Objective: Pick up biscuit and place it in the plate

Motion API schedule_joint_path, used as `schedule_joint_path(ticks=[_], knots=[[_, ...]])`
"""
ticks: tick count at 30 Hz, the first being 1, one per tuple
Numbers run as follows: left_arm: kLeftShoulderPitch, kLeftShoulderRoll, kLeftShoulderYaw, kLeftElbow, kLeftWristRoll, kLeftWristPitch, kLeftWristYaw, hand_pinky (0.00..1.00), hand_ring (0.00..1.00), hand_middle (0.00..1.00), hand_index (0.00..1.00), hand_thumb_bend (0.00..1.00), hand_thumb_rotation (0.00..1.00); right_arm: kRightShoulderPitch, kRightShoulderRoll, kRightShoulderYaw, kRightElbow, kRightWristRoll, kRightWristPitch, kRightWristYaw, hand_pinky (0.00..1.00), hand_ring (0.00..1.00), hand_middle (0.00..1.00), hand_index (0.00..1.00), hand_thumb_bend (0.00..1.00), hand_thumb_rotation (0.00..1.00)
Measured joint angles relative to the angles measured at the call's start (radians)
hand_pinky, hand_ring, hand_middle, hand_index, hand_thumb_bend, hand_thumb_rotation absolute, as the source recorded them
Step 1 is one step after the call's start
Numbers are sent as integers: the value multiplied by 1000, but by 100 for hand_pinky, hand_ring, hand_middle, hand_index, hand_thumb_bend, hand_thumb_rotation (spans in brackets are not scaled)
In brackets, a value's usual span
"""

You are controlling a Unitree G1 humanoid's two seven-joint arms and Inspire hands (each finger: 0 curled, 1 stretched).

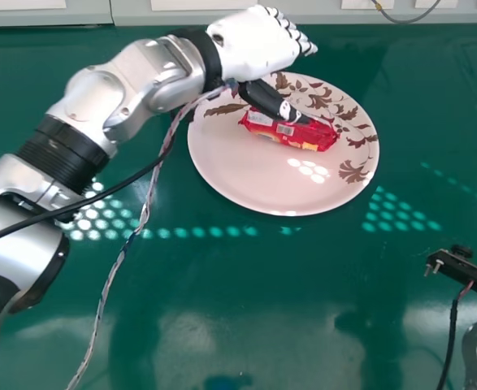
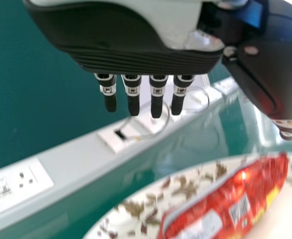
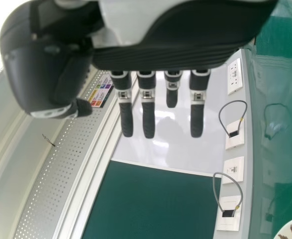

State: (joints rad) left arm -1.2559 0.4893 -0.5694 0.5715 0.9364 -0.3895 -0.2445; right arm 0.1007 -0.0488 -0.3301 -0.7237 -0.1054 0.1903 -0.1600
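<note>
red biscuit packet [image 1: 313,140] lying on the leaf-patterned plate [image 1: 258,185], where the task wants it. the left hand [image 1: 253,42] is just beside, fingers straight, slightly spread, pinching nothing (probably to leave it free). right wrist view: right hand [image 3: 127,119], fingers straight.

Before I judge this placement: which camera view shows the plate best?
The head view: nearly the whole plate is in sight, the left hand hiding some far edge. The left wrist view gives a closer, cut-off part beneath the red packet; the right wrist view, a small bit of patterned rim.
</note>
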Motion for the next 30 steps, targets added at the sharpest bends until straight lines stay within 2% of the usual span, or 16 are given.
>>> schedule_joint_path(ticks=[3,5,8,12,14,16,21,23,26,30], knots=[[26,52,45,-57,-41,-11,-13,61,76,80,85,80,56,0,1,-1,3,0,-9,0,66,76,78,78,50,17],[47,86,80,-96,-71,-12,-35,56,70,74,81,79,53,-1,2,-1,7,1,-11,0,65,76,78,77,50,18],[104,134,146,-146,-120,-11,-34,49,63,69,76,77,41,-2,3,-1,16,1,-13,-3,65,76,79,78,49,17],[210,172,258,-163,-236,-40,36,44,56,64,70,80,22,-2,4,-1,31,1,-16,-7,67,76,79,79,49,16],[255,171,320,-135,-337,-91,68,42,54,61,67,77,19,-3,4,-1,35,5,-18,-7,68,77,80,79,49,16],[295,167,378,-105,-426,-130,93,42,53,59,65,76,21,-4,4,-1,37,12,-24,-7,68,77,80,79,49,16],[418,136,491,-108,-591,-143,134,43,53,59,63,69,14,-8,3,-3,49,16,-28,-7,67,77,79,79,50,18],[473,120,527,-128,-638,-147,144,42,53,58,62,68,13,-9,3,-4,55,16,-29,-8,65,75,78,77,51,20],[537,100,563,-148,-675,-149,160,41,51,55,60,67,13,-13,2,-4,69,17,-37,-8,67,76,78,78,50,19],[604,69,602,-168,-686,-150,205,39,48,53,58,65,9,-19,-1,-5,79,19,-48,-5,66,76,78,78,47,16]])
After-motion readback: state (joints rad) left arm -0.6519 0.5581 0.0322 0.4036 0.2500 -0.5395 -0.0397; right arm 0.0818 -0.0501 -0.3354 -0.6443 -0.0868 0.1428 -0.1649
